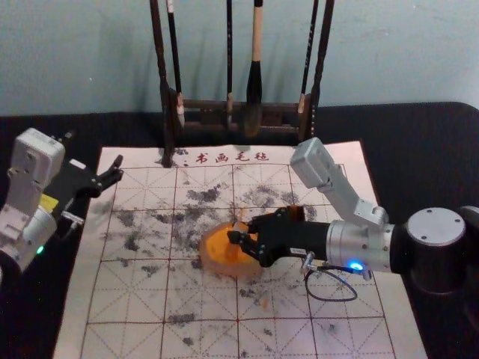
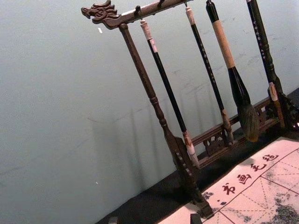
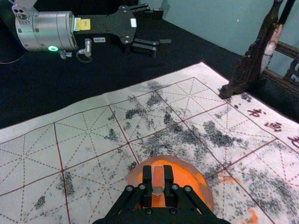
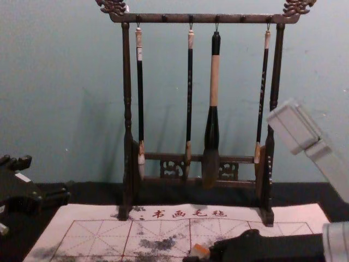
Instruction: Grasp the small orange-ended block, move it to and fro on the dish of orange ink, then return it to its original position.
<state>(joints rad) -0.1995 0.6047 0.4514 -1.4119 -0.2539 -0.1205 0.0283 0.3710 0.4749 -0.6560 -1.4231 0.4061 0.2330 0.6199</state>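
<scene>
The right claw (image 1: 239,233) reaches in from the mat's right side and stands over the dish (image 1: 212,258), about midway between the left and right edges of the mat (image 1: 127,299). Its two fingers are closed on the block (image 3: 158,176), one on either side, open no wider than the block itself. The block is upright between them, above the orange ink (image 3: 180,175) and within the dish's rim as the right wrist view shows it; whether its lower end touches the ink cannot be told, since the claw hides that part. The chest view shows the block's orange part at the claw's tip. The left claw (image 1: 118,168) is parked by the mat's far left corner, its fingers spread wide apart with nothing between them. Dark smudges (image 1: 203,194) mark the mat around the dish, and a few small orange marks (image 3: 252,215) lie near it. At the mat's far edge stands the rack (image 4: 127,82), its feet on the mat, with four brushes (image 4: 215,82) hanging in a row, the thickest one third from the left.
</scene>
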